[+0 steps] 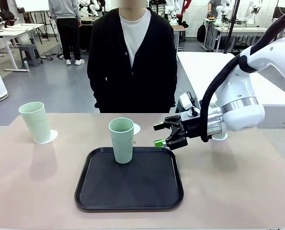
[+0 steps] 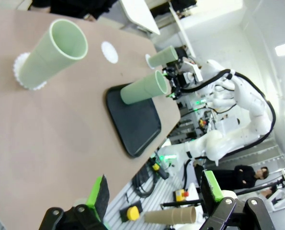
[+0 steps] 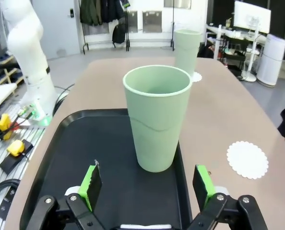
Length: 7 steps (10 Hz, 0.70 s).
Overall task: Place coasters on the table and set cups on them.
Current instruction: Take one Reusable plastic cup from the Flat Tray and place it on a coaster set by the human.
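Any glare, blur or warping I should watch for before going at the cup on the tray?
Front view: even light, soft shadows, cup on the tray sharp. Left wrist view: rolled sideways, ceiling light glare top right, background bent. Right wrist view: cup crisp between the open right claw fingers, edges slightly curved.

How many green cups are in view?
3. The left cup stands on a coaster, the middle cup on the black tray, and the right cup beyond the tray.

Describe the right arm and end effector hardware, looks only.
Right arm: glossy white rounded shell, silver ring at the wrist, black cable bundle looping along its outside. Right end effector: black two-finger unit with bright green pads.
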Motion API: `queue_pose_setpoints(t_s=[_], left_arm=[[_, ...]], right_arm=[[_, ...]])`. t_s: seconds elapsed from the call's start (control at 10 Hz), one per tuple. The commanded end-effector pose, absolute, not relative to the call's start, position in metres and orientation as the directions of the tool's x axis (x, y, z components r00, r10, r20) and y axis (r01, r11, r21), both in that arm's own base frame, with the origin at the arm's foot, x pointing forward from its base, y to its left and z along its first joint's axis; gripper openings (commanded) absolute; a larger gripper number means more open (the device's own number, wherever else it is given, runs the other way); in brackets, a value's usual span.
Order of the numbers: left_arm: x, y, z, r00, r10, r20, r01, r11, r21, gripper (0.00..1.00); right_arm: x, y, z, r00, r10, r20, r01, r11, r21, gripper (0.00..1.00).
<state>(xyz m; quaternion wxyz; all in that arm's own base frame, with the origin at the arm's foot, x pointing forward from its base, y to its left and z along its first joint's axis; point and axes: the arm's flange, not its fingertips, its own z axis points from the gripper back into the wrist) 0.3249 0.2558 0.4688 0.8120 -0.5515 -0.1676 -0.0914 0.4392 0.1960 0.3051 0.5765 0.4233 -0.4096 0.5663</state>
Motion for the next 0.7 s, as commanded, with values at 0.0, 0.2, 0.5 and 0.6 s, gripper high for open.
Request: queue_pose_setpoints(t_s=[0.0,0.2,0.5,0.6], left_arm=[[0.322,0.257,0.471,0.926,0.035,0.375,0.337,0.37,-0.866,1.0],[0.322,0.257,0.471,0.926,0.035,0.375,0.337,0.37,-0.866,1.0],[0.322,0.257,0.471,0.926,0.035,0.375,0.337,0.37,-0.866,1.0],[0.322,0.257,0.471,0.926,0.035,0.375,0.337,0.37,-0.866,1.0]], right_arm=[[0.454,0.216,0.283,0.051,0.246,0.968,-0.999,0.008,0.05,1.0],[0.461,0.232,0.269,0.049,0.267,0.963,-0.999,0.034,0.042,1.0],[0.468,0.264,0.253,0.029,0.289,0.957,-0.999,-0.023,0.037,1.0],[0.47,0.269,0.251,0.018,0.294,0.956,-0.999,-0.028,0.027,1.0]])
